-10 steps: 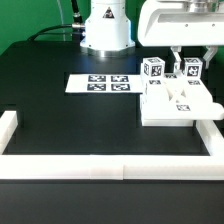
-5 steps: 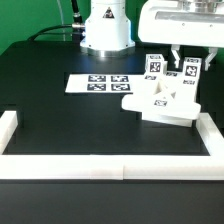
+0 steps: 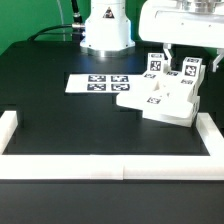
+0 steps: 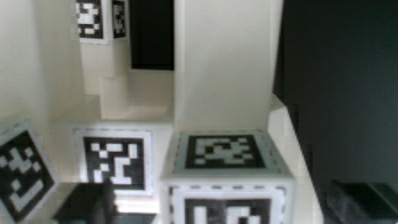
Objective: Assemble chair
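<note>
Sweeping from the exterior view's left, the marker board [image 3: 101,83] lies flat on the black table [image 3: 60,120], and everything that matters sits off to that board's right. There, just beside the board's near-right corner, the chair [image 3: 160,100] rests as a partly built cluster: a white slab skewed on the table with tagged leg pieces standing up from it. Further right of the board and directly above the chair's far edge hangs the gripper [image 3: 186,58], its two light grey fingers reaching down among the tagged uprights. From the exterior view the fingers look spread apart, with no piece visibly lifted between them, though whether they touch a leg is too small to tell. The wrist view is crowded with white uprights [image 4: 222,70] and tags and shows no pad pressed on either side, which fits a wide-open hand. So the chair lies straight below the fingers, its slab running slantwise from near the board's corner toward the white border rail [image 3: 212,135]. Any next grasp, I'd judge, means a short descent, with the fingers turned to suit that skew.
</note>
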`<state>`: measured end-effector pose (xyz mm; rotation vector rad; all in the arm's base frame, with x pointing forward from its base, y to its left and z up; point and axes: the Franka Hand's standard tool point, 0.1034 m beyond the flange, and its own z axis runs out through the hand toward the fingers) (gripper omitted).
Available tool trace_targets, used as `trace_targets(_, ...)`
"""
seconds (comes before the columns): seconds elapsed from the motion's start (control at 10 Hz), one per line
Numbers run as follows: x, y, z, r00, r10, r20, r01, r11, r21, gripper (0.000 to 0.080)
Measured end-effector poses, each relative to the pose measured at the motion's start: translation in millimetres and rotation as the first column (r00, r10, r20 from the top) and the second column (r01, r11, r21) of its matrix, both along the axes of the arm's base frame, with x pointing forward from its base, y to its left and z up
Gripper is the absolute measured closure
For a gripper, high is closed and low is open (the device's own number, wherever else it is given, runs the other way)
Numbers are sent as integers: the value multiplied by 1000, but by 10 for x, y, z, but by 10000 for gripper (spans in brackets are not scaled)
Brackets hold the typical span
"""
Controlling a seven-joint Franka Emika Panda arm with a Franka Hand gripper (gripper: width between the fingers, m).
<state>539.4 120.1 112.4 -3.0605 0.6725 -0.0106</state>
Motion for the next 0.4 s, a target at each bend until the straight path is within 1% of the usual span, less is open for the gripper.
trace_targets(0.1,0,0,0,1000,0,0,0,1000,0,162)
trace_targets(0.4,0,0,0,1000,0,0,0,1000,0,153)
